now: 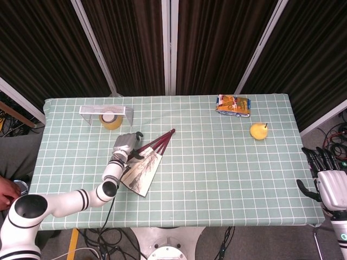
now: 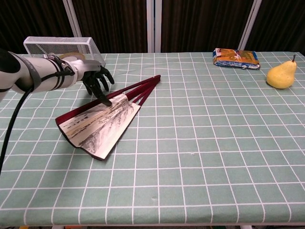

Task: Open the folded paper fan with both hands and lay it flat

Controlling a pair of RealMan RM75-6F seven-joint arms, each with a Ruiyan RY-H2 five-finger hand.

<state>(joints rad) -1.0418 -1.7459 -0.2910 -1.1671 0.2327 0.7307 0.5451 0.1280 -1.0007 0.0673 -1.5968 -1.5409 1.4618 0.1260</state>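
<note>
The paper fan lies on the green checked table, spread only part way, its dark red ribs pointing up and right. My left hand hovers at the fan's upper left edge with fingers apart and pointing down. One fingertip touches or nearly touches the top rib, and the hand holds nothing. My right hand hangs off the table's right edge, fingers spread and empty, far from the fan; only the head view shows it.
A wire basket with a yellow tape roll stands at the back left. A snack packet and a pear lie at the back right.
</note>
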